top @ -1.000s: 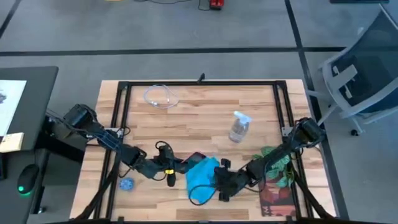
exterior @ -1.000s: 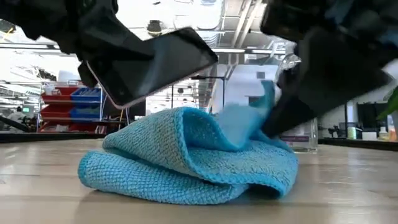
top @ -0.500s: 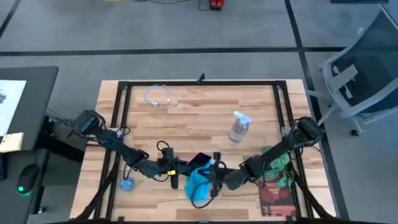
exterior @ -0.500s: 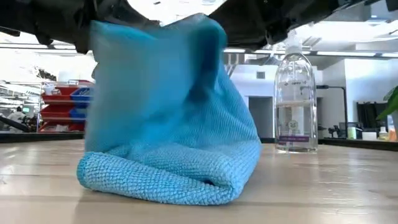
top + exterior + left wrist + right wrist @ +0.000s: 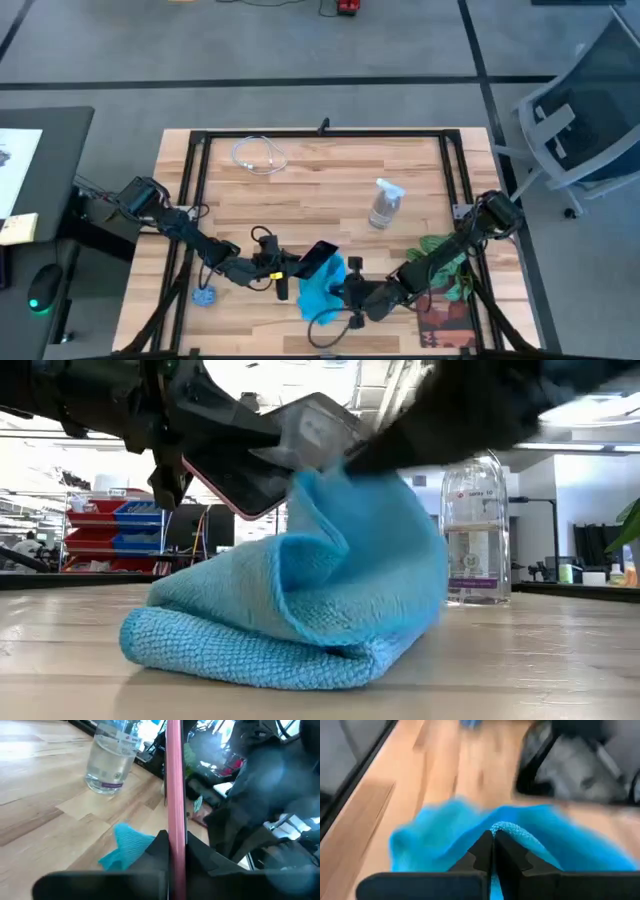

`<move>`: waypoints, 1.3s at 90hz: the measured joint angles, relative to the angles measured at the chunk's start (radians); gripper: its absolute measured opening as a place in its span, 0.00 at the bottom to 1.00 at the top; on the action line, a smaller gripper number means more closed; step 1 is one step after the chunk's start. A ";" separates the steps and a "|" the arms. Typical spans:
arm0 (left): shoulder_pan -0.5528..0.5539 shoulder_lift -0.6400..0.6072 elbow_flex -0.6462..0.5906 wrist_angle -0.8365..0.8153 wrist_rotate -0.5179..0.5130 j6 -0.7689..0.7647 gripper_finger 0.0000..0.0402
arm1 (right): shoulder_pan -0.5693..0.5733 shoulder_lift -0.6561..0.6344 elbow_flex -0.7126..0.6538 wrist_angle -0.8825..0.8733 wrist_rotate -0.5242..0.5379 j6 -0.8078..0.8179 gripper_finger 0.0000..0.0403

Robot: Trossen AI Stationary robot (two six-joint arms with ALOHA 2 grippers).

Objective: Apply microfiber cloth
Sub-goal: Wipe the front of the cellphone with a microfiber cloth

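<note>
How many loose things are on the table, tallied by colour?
Blue: 2, microfiber cloth, small disc
Black: 1, phone
Clear: 1, spray bottle
White: 1, cable
Green: 1, plant
Red: 1, patterned item
Total: 7

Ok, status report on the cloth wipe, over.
Left pincer shut on phone, held tilted. Right pincer shut on microfiber cloth, lifting an edge to the phone. Spray bottle stands apart.
</note>
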 joint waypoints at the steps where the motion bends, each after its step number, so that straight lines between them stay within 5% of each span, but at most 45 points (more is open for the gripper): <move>1: 0.000 0.000 0.000 0.000 0.000 0.000 0.02 | 0.000 -0.001 0.000 -0.011 -0.007 0.000 0.07; 17: 0.000 0.000 0.000 -0.023 0.001 -0.016 0.02 | -0.002 -0.072 0.000 -0.147 -0.057 0.062 0.34; 33: 0.000 0.000 0.000 -0.038 0.000 -0.025 0.02 | -0.002 -0.097 0.000 -0.360 -0.139 0.308 0.63; 51: 0.000 0.000 0.000 -0.052 0.005 -0.037 0.02 | -0.025 0.005 -0.017 -0.234 -0.149 0.427 0.72; 70: 0.000 0.000 0.000 -0.052 0.007 -0.042 0.03 | -0.093 0.113 -0.016 0.168 -0.187 0.332 0.61; 91: 0.000 0.000 0.000 -0.047 0.009 -0.050 0.03 | -0.109 0.102 -0.013 0.367 -0.086 0.104 0.06; 117: 0.000 0.000 0.012 -0.046 0.015 -0.066 0.03 | -0.105 0.082 0.039 0.334 0.216 -0.141 0.00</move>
